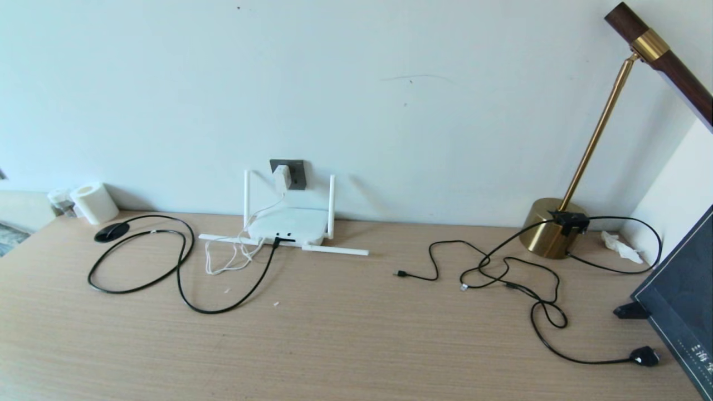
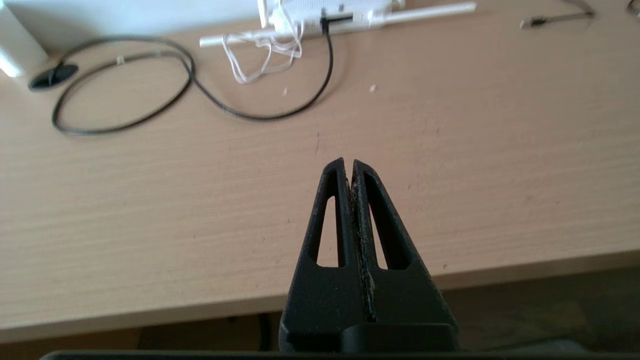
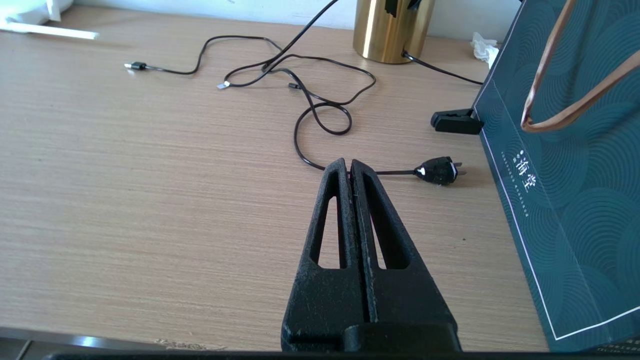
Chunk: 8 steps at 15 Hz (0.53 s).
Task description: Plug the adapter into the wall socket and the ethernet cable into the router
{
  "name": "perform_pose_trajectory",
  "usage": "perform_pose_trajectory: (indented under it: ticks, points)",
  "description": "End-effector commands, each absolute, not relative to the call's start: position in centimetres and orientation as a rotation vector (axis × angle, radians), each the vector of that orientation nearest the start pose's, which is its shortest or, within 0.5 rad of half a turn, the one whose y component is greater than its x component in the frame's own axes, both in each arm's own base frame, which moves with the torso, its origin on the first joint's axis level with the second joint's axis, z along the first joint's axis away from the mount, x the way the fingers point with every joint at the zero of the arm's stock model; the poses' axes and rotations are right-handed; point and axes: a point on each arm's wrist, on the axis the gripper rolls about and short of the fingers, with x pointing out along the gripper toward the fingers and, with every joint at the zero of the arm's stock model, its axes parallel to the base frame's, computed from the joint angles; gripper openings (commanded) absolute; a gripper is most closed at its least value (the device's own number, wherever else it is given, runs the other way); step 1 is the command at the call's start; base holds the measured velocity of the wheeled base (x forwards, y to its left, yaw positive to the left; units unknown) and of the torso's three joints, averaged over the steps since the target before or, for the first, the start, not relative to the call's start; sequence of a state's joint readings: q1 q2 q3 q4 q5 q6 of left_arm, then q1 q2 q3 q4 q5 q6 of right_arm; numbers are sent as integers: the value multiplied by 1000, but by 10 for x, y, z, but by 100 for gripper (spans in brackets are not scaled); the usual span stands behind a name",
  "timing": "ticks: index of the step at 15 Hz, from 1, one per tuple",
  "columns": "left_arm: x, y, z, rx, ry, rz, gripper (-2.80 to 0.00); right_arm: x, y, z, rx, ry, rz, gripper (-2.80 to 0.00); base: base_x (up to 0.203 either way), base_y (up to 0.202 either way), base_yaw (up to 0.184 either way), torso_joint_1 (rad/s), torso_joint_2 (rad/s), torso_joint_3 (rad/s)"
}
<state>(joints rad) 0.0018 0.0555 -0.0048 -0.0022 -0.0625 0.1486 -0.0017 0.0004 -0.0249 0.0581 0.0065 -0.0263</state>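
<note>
The white adapter (image 1: 282,177) sits in the dark grey wall socket (image 1: 296,173), and its thin white cord (image 1: 234,253) runs down to the router (image 1: 288,225). The router lies flat against the wall with two antennas upright and two lying on the desk. The black ethernet cable (image 1: 184,278) loops over the desk, and its plug (image 1: 277,241) is at the router's front edge. My left gripper (image 2: 348,162) is shut and empty, hovering above the desk's near edge. My right gripper (image 3: 348,161) is shut and empty too, above the desk near a black power plug (image 3: 438,170). Neither gripper shows in the head view.
A brass lamp (image 1: 557,223) stands at the back right, with thin black cables (image 1: 501,273) tangled before it. A dark green bag (image 1: 682,295) leans at the right edge. A white roll (image 1: 94,203) sits at the back left, near a black grommet (image 1: 111,231).
</note>
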Motion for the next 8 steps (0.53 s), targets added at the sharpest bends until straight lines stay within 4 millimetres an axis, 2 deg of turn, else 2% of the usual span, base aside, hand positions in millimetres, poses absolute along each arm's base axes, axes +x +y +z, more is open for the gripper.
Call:
perform_pose_trajectory:
  ticks: [1,8]
  points:
    - [-23,-1,76,86,-10,-62,-280,-25,0,77,-19,32,5,-280,0,0,0,0,0,0]
    - [-23,0,76,-29,-6,-2,-280,-25,0,76,-30,35,-11,-280,0,0,0,0,0,0]
